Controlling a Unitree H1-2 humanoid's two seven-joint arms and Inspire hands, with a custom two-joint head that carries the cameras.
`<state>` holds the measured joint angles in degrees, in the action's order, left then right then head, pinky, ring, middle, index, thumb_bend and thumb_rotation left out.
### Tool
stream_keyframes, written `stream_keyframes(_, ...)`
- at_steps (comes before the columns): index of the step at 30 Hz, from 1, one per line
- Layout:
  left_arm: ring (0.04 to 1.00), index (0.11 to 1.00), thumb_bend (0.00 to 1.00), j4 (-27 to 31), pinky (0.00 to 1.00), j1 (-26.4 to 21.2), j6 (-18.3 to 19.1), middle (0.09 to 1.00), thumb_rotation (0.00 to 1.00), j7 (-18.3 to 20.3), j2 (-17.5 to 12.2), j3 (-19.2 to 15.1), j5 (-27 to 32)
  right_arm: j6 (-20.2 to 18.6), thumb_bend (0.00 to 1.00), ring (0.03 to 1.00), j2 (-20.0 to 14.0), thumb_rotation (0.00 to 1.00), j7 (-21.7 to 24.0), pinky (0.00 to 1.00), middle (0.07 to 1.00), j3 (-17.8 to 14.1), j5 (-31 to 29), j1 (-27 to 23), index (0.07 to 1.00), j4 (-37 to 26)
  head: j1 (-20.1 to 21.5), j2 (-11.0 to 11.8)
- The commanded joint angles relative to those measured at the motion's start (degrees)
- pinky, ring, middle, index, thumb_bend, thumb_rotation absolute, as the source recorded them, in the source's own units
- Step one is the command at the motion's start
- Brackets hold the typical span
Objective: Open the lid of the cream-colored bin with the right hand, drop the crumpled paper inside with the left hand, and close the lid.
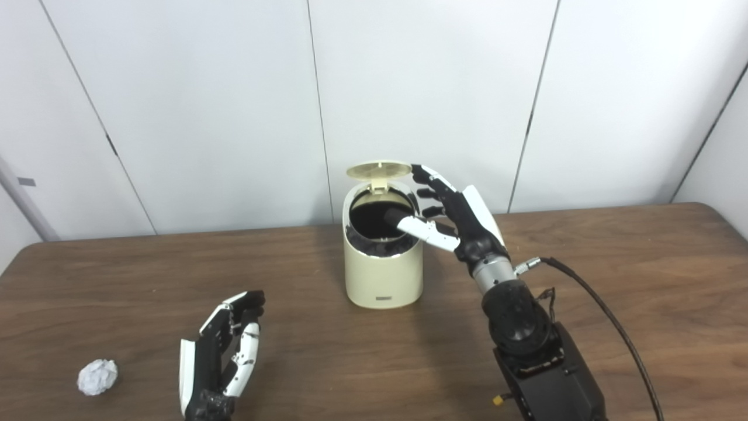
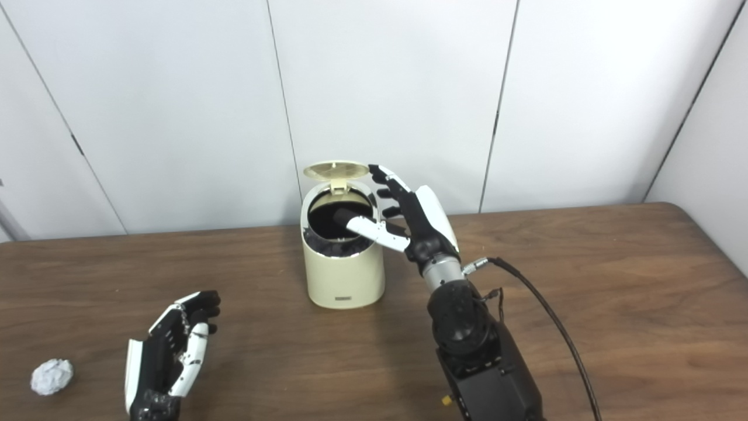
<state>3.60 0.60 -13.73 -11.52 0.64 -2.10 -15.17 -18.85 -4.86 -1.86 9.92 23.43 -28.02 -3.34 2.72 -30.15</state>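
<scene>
The cream-colored bin stands at the middle back of the wooden table. Its round lid is tipped up at the back, and the dark inside shows. My right hand is open at the bin's right side, fingers up beside the lid, thumb reaching over the rim. The crumpled paper lies on the table at the front left. My left hand is open and empty, just right of the paper and apart from it.
A black cable runs from my right wrist across the table toward the front right. White wall panels stand behind the table.
</scene>
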Motion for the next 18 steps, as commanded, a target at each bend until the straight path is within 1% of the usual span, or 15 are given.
stream_keyframes(1,0.688,0.697,0.23,0.06,0.60,-0.68,-1.85,0.709,0.59,-0.33,-0.48,0.01,-0.18,4.12,0.97,0.844,-0.54,0.82,0.12,0.72,0.879,-0.94,-1.36,-0.91,0.868,-2.83,-0.08,-0.03)
stream_keyframes(3,0.685,0.697,0.23,0.14,0.59,-0.61,-1.91,0.708,0.59,-0.30,-0.52,0.03,-0.20,5.15,0.97,0.847,-0.89,0.83,0.23,0.73,0.873,-1.51,-2.27,-0.08,0.862,-4.08,-0.04,-0.06)
stream_keyframes(6,0.686,0.697,0.22,0.15,0.59,-0.55,-1.93,0.708,0.58,-0.35,-0.54,-0.04,-0.11,6.68,0.93,0.862,-1.98,0.82,0.72,0.78,0.870,-2.72,-3.89,2.67,0.858,-7.73,-0.06,-0.15)
stream_keyframes(8,0.687,0.696,0.22,0.11,0.59,-0.56,-2.03,0.708,0.57,-0.38,-0.58,-0.09,-0.05,7.73,0.91,0.864,-2.52,0.79,1.06,0.78,0.873,-3.53,-5.10,4.52,0.867,-9.53,-0.10,-0.12)
stream_keyframes(11,0.685,0.695,0.22,0.32,0.59,-0.57,-1.87,0.708,0.57,-0.22,-0.65,-0.20,0.33,11.04,0.88,0.862,-3.70,0.76,0.62,0.77,0.868,-4.24,-5.19,7.33,0.871,-11.04,-0.06,-0.19)
stream_keyframes(13,0.685,0.696,0.22,0.48,0.59,-0.58,-1.74,0.709,0.57,-0.09,-0.77,-0.26,0.52,13.98,0.87,0.864,-4.51,0.74,-0.12,0.78,0.870,-4.86,-4.91,9.99,0.875,-11.61,0.05,-0.23)
stream_keyframes(16,0.685,0.698,0.22,0.67,0.59,-0.51,-1.63,0.710,0.57,0.09,-1.01,-0.37,0.73,16.21,0.86,0.874,-4.65,0.70,-0.57,0.81,0.876,-5.78,-5.55,12.76,0.879,-12.25,0.08,-0.29)
stream_keyframes(18,0.685,0.700,0.22,0.73,0.59,-0.45,-1.50,0.711,0.58,0.07,-1.16,-0.48,0.61,18.06,0.87,0.871,-4.65,0.67,-1.00,0.79,0.872,-6.72,-6.27,14.85,0.871,-12.48,0.25,-0.25)
